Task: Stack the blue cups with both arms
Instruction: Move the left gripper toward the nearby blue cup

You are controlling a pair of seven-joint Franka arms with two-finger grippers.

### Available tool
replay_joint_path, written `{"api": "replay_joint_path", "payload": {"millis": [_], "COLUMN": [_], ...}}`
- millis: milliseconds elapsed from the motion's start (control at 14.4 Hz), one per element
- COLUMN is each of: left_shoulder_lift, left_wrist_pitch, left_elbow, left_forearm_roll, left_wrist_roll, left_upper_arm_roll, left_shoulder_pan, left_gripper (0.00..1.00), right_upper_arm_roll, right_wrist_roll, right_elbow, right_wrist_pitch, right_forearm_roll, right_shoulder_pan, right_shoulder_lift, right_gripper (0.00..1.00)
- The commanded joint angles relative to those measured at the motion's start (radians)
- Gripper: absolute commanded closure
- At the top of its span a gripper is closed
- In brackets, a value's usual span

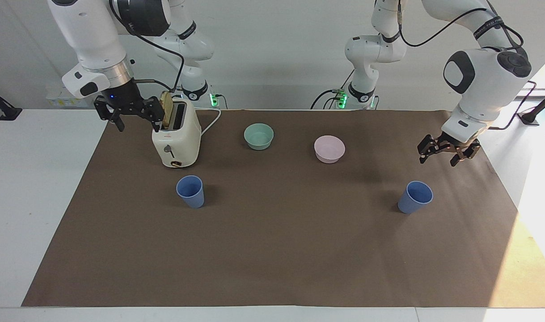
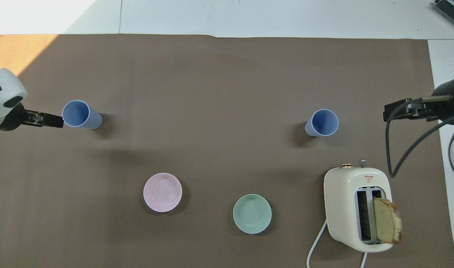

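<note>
Two blue cups stand upright and apart on the brown mat (image 1: 272,255). One cup (image 1: 190,191) stands near the toaster, also in the overhead view (image 2: 322,123). The other cup (image 1: 415,197) stands toward the left arm's end, also in the overhead view (image 2: 79,114). My left gripper (image 1: 438,157) is open and empty, up in the air over the mat beside that cup and not touching it. In the overhead view the left gripper (image 2: 51,121) has its tip close to the cup's rim. My right gripper (image 1: 138,126) is open and empty, waiting in the air beside the toaster, also in the overhead view (image 2: 392,111).
A cream toaster (image 1: 176,138) with a bread slice (image 1: 166,109) in one slot stands toward the right arm's end, nearer to the robots than its cup. A mint-green bowl (image 1: 259,136) and a pink bowl (image 1: 329,148) sit mid-table, nearer to the robots than the cups.
</note>
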Motion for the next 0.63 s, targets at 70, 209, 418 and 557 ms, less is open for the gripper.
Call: {"api": "replay_joint_path", "payload": {"millis": [70, 209, 418, 557], "left_shoulder_lift": [0.048, 0.091, 0.102, 0.114], "left_wrist_pitch": [0.105, 0.145, 0.157, 0.162], "left_elbow": [-0.036, -0.030, -0.030, -0.030], "left_forearm_roll": [-0.011, -0.011, -0.112, -0.122], "left_wrist_roll": [0.017, 0.024, 0.102, 0.118], "left_upper_arm_roll": [-0.006, -0.006, -0.006, -0.007], "left_shoulder_pan": [0.034, 0.052, 0.077, 0.077], "left_gripper": [0.05, 0.05, 0.11, 0.18], "right_upper_arm_roll": [0.004, 0.004, 0.004, 0.004], "right_wrist_roll": [0.005, 0.005, 0.005, 0.005], "right_elbow": [-0.022, -0.020, -0.022, -0.020], "right_wrist_pitch": [0.008, 0.008, 0.008, 0.008], "right_forearm_roll": [0.002, 0.002, 0.002, 0.002], "right_shoulder_pan": [-0.009, -0.009, -0.007, -0.007], "right_shoulder_lift": [-0.021, -0.021, -0.021, -0.021], "right_gripper": [0.00, 0.00, 0.00, 0.00]}}
